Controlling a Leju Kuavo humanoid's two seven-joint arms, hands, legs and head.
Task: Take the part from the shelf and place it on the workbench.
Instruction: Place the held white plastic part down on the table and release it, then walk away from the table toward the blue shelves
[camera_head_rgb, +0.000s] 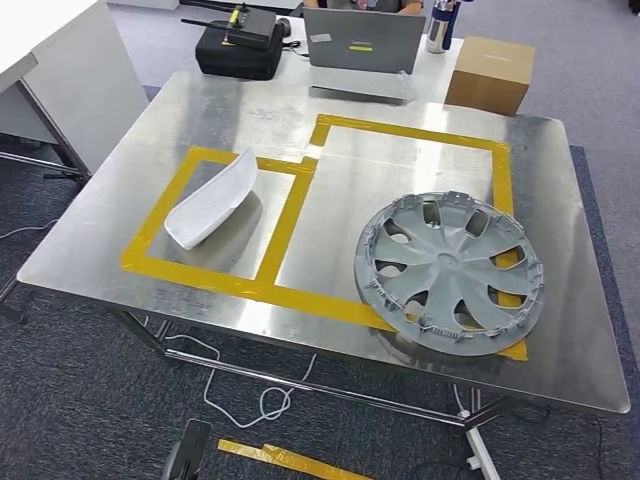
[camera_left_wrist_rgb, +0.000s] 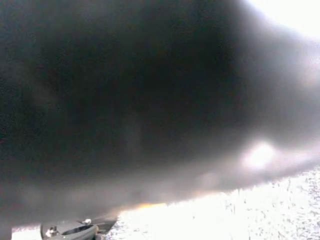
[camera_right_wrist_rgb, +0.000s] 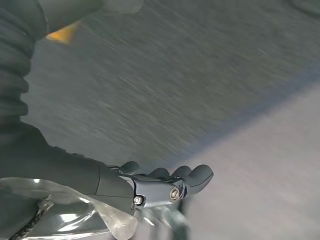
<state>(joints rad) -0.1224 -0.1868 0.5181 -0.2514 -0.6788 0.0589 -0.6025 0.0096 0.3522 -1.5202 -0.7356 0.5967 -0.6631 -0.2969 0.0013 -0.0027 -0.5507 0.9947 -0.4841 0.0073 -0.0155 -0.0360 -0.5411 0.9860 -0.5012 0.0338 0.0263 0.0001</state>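
Observation:
A white curved shell part (camera_head_rgb: 212, 199) lies inside the left yellow tape box on the metal workbench (camera_head_rgb: 98, 215). A grey wheel cover (camera_head_rgb: 448, 268) lies flat in the right tape box, its near rim overlapping the yellow tape. My right hand (camera_right_wrist_rgb: 162, 185) hangs over grey carpet with its fingers stretched out and nothing between them; clear plastic film (camera_right_wrist_rgb: 75, 215) shows beside the wrist. A dark blurred mass sits close against the left wrist camera.
At the table's far edge are a black case (camera_head_rgb: 240, 45), a grey laptop (camera_head_rgb: 364, 40), a bottle (camera_head_rgb: 439, 25) and a cardboard box (camera_head_rgb: 490, 72). A white desk (camera_head_rgb: 53, 60) stands at left. Cables (camera_head_rgb: 249, 395) and yellow tape (camera_head_rgb: 290, 460) lie on the carpet below.

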